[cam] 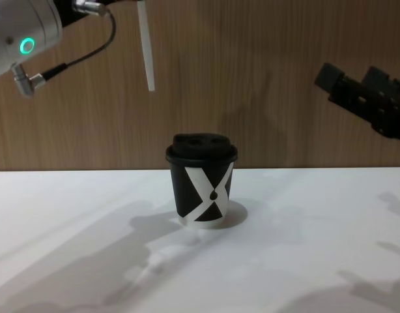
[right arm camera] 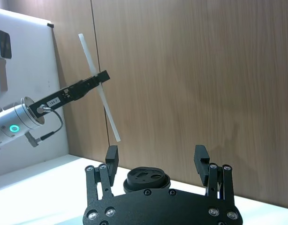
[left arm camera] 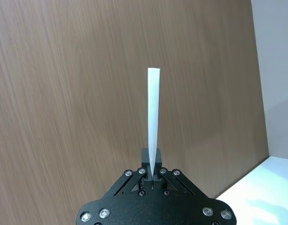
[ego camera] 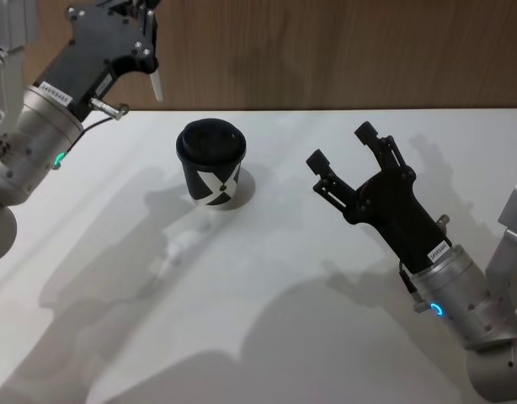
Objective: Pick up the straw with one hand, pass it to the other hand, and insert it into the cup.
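1. Right gripper (ego camera: 347,156) is hovering with fingers spread, empty, beside the cup (ego camera: 211,163) near the table's (ego camera: 267,278) far edge.
2. Left gripper (right arm camera: 104,76) is clamping the straw (right arm camera: 99,88) above the cup, lower tip slanting toward the lid.

The cup (ego camera: 211,166) is set upright on the counter (ego camera: 275,320), before the wall (ego camera: 343,50). The straw (cam: 146,44) is held above and left of it in the left pincer (ego camera: 146,10). The right pincer (ego camera: 341,156) is raised to the cup's right, jaws apart.

A plain test bench, likely a lab; bare white table (ego camera: 267,286) against a wood-panelled wall (ego camera: 343,50).
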